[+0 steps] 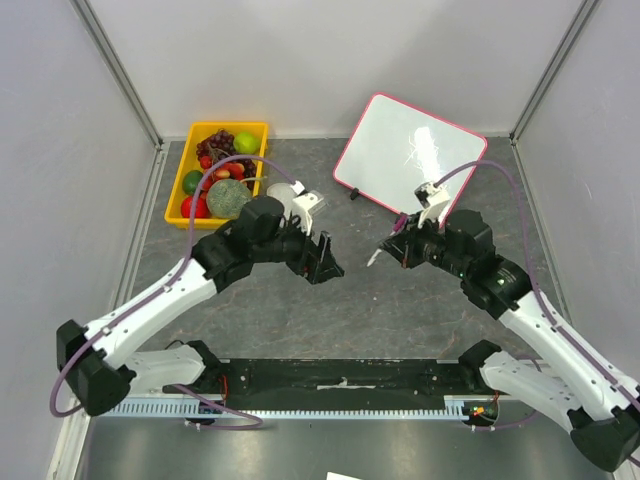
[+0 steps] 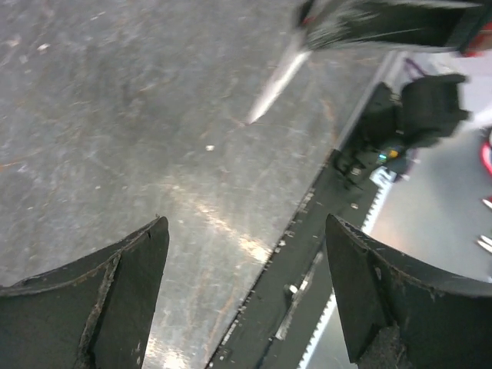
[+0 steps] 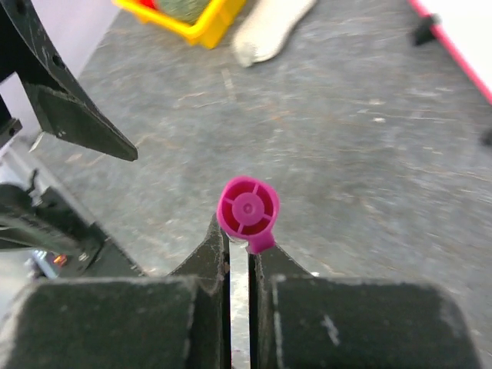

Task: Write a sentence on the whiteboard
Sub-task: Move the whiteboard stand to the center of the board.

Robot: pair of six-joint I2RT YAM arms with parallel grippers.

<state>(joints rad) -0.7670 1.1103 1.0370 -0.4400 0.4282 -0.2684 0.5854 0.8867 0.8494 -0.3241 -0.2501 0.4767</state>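
The whiteboard point(image 1: 408, 155) lies tilted at the back right, white with a pink-red frame and a black foot on its near edge. Glare crosses it and I can make out no sentence on it. Its corner shows in the right wrist view point(image 3: 461, 31). My right gripper point(image 1: 397, 240) is shut on a marker point(image 1: 374, 258), held above the table in front of the board. The marker's magenta end point(image 3: 247, 209) sticks up between the closed fingers. My left gripper point(image 1: 326, 262) is open and empty, just left of the marker. The left wrist view shows the marker's white body point(image 2: 277, 77).
A yellow tray point(image 1: 230, 126) of fruit stands at the back left. A white cloth point(image 1: 292, 197) lies beside it and shows in the right wrist view point(image 3: 273, 31). A black rail point(image 1: 340, 378) runs along the near table edge. Grey walls close in the sides.
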